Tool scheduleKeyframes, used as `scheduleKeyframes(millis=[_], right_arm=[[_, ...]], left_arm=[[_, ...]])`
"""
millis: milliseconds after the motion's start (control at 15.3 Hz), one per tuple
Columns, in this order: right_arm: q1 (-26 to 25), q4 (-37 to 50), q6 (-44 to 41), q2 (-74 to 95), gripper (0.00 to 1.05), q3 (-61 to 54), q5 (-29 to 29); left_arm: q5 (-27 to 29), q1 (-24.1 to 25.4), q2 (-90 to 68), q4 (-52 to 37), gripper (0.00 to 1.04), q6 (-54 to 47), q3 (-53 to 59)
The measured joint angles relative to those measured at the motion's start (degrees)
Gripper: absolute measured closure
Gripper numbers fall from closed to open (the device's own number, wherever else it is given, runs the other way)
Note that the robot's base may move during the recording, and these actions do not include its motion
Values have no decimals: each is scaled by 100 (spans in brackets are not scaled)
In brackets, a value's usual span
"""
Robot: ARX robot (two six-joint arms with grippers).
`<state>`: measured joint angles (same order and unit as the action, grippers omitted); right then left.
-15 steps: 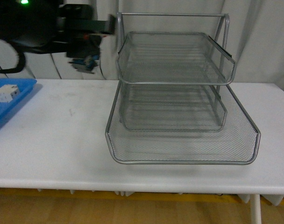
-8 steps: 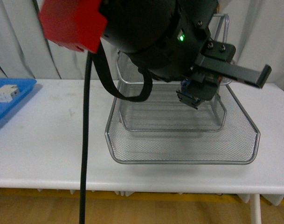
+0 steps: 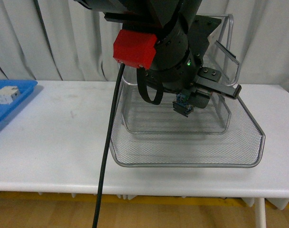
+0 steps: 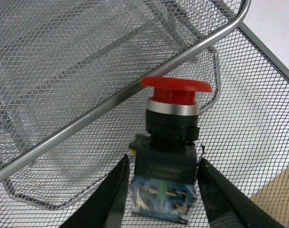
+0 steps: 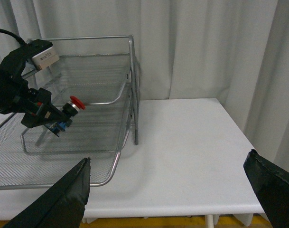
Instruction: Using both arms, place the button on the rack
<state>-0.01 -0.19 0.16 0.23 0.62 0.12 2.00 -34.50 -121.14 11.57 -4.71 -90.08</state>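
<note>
The rack (image 3: 182, 165) was all silver wire mesh on a tubular metal frame, its trays stepped one above another on the plain white bench (image 3: 54, 137). The button (image 4: 175, 118) had a glossy round red mushroom cap, a bright metal ring, a black collar and a dark square body with blue-green contacts below.

The left tool (image 4: 163, 190) gripped that body from both sides, its two black fingers (image 4: 111, 199) closed only as far as the block's width. It held the button in the air inside the rack, over the mesh of the lower trays. The cap sat just beside the front rim tube of the upper tray, though I could not tell whether they touched. The right tool (image 5: 168, 194) hung well off to the rack's side, spread wide with nothing between its dark fingers (image 5: 63, 199).

From the front, the bulky black left arm, with a red block (image 3: 135, 48) and a hanging black cable (image 3: 108, 142), hid most of the upper tray. Only the button's underside peeked out. A blue tray (image 3: 11, 99) was cut off at the bench's left edge, its contents too small to make out.
</note>
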Motion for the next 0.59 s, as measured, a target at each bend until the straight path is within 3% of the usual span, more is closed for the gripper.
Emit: scheduleKeyframes(millis=[326,587], right_arm=[[0,0,0,0,6,0,0],[0,0,0,0,6,0,-2]], left_arm=[[-2,-61,289,-293,6,127,354],[-55,-66,1864,-1141,7,186,1449]])
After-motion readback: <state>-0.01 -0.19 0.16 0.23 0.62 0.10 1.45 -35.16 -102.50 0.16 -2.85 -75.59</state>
